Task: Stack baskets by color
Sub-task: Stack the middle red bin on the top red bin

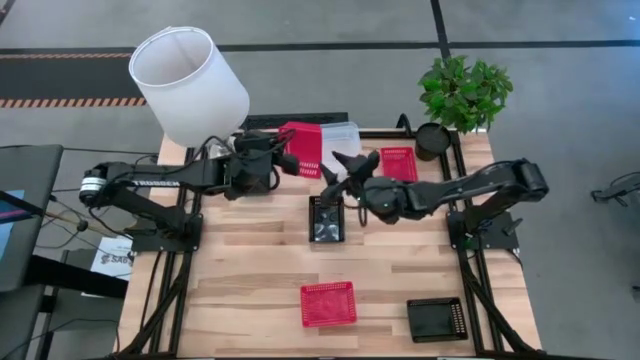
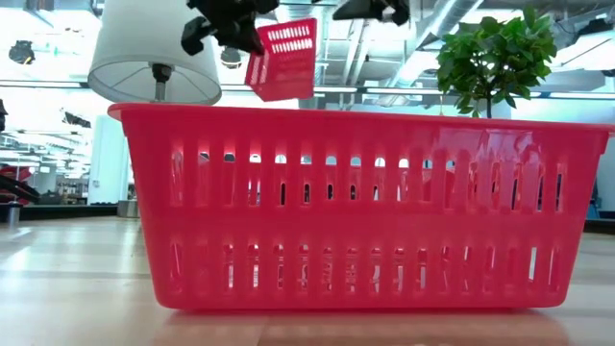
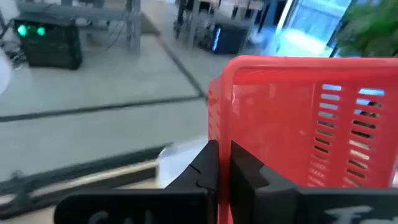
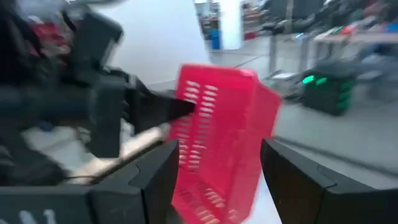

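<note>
The table (image 1: 250,260) is pale wood on a black frame. Off its 11 o'clock corner stands a white lamp (image 1: 190,85); off the 1 o'clock corner, a green plant (image 1: 464,92) in a round black pot (image 1: 433,141).

The left arm (image 1: 150,182) reaches in from 9 o'clock toward 12. The left gripper (image 1: 292,160) is clamped shut on the rim of a red basket (image 1: 305,150), held in the air above the table's 12 o'clock edge; in the low view that basket (image 2: 282,60) hangs tilted, high above the tabletop. The left wrist view shows the two fingers (image 3: 205,174) pinched on the basket's wall.

The right arm (image 1: 470,188) comes from 3 o'clock to the centre. The right gripper (image 1: 343,170) has its fingers spread wide and holds nothing; in its wrist view the fingers (image 4: 155,180) stand either side of the lifted basket (image 4: 217,143) without touching it.

A clear basket (image 1: 342,135) lies at 12 o'clock, just beside the lifted one. A second red basket (image 1: 397,162) lies near 1 o'clock, close to the pot. A black basket (image 1: 328,220) sits at the centre, beneath the right gripper. A third red basket (image 1: 328,303) rests near 6 o'clock and fills the low view. Another black basket (image 1: 436,319) sits at 5 o'clock.
</note>
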Controlling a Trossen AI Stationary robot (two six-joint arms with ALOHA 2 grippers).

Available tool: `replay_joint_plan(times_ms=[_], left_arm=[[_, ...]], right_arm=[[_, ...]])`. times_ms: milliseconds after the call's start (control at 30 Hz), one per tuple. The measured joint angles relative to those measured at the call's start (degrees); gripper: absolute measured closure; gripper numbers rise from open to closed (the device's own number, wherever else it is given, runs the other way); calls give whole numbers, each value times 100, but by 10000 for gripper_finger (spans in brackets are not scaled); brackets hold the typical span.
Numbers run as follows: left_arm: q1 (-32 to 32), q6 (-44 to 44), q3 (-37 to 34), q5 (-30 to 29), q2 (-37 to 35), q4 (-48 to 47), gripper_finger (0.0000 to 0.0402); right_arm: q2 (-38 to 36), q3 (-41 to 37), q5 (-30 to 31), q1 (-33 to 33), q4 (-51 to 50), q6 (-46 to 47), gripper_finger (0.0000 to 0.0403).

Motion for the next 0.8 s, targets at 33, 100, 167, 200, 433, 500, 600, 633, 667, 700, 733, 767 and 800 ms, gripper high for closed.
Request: replay_joint_plan(times_ms=[33, 100, 167, 200, 433, 500, 600, 633, 667, 700, 733, 767, 800], left_arm=[[7, -2, 16, 37, 14, 126, 401], [15, 50, 4, 76, 11, 119, 401], [15, 73, 4, 122, 9, 248, 401], [14, 88, 4, 113, 6, 278, 401], [-56, 306, 4, 119, 5, 571, 402], [-69, 319, 4, 93, 5, 626, 401], [-68, 324, 4, 49, 5, 626, 401], [-68, 292, 4, 41, 5, 621, 401], [-68, 263, 4, 28, 5, 619, 401], [-68, 249, 4, 44, 3, 632, 401], [-66, 255, 4, 105, 3, 675, 401], [-45, 264, 4, 168, 3, 711, 401], [-26, 264, 4, 191, 18, 731, 399]], right_arm=[[99, 132, 101, -2, -7, -145, 155], [275, 344, 228, -46, -55, -427, 155], [444, 551, 348, -116, -163, -591, 155], [518, 654, 506, -143, -295, -593, 155], [645, 940, 759, -265, -1166, -132, 159], [647, 943, 590, -334, -1408, 173, 175], [620, 944, 49, -443, -1694, 551, 229], [605, 944, -131, -483, -1770, 665, 255], [591, 944, -272, -527, -1816, 733, 284], [588, 944, -363, -563, -1859, 760, 315], [588, 944, -415, -590, -1910, 734, 348], [578, 944, -473, -615, -1945, 641, 373], [546, 942, -566, -640, -1949, 541, 385]])
